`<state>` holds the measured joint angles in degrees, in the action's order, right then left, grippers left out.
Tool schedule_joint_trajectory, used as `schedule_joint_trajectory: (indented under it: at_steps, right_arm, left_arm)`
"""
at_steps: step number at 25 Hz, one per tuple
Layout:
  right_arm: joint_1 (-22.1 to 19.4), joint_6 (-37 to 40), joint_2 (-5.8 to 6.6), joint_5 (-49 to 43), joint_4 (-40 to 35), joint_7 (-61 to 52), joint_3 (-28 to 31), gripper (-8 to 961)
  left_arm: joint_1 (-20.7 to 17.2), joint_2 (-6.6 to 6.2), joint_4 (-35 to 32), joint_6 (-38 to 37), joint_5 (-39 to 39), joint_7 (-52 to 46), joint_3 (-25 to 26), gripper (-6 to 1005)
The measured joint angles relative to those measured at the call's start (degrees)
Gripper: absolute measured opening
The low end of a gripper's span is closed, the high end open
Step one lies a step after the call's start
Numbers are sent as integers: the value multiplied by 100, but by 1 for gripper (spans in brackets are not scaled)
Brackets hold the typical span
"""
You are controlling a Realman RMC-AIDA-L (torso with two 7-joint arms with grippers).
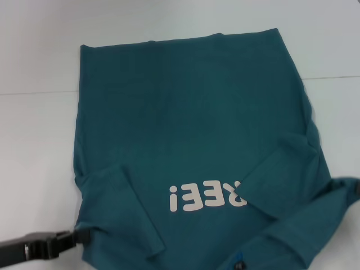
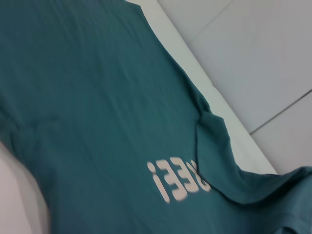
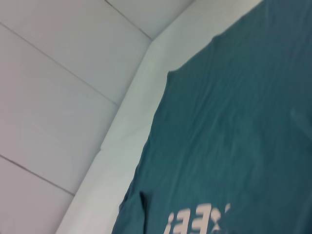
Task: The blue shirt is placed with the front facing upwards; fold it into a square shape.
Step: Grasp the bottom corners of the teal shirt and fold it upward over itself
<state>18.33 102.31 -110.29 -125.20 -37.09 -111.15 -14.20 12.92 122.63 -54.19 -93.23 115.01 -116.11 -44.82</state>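
Left gripper (image 1: 76,237) sits at the near-left, low over the table (image 1: 34,140), its black fingers pinched narrow on the near-left edge of the blue shirt (image 1: 191,124), right by the left sleeve (image 1: 126,208) that's already turned in over the body. I'd judge the step in hand is carrying the near (collar) end over toward the far hem, so I want that pinch kept firm and the lift low and even w/ the other side, otherwise the tucked sleeve slides out and the edge goes crooked. Shirt itself fills the mid of the table, hem at the far end, chest print (image 1: 207,197) at the near end reading upside down to me, white letters on dark teal. Cloth looks like soft matte cotton, thin, w/ faint wrinkles running along the length; it'll drape and sag, not hold a crease by itself, so I'd smooth as I lay it. Table is plain white, smooth, w/ a thin seam line crossing it, prob. low friction so the shirt may creep if dragged. On the right, the right sleeve (image 1: 275,169) is folded in as a slanted flap covering the start of the print. Near-right corner of the shirt is bunched and raised, which suggests the right gripper has it, but that gripper isn't in view, so can't say how its fingers stand.
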Motion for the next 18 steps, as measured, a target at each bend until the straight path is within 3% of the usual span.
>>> schedule_joint_trajectory:
  at_steps: [8,18]
  right_arm:
    - [467,-594,67,60,1,-65,13,47]
    - [657,-1303,76,704,181,-17,29,46]
  left_arm:
    - [596,-206,562,221,2,184,454,0]
    - [1130,-289,845,1011,4,221,526,0]
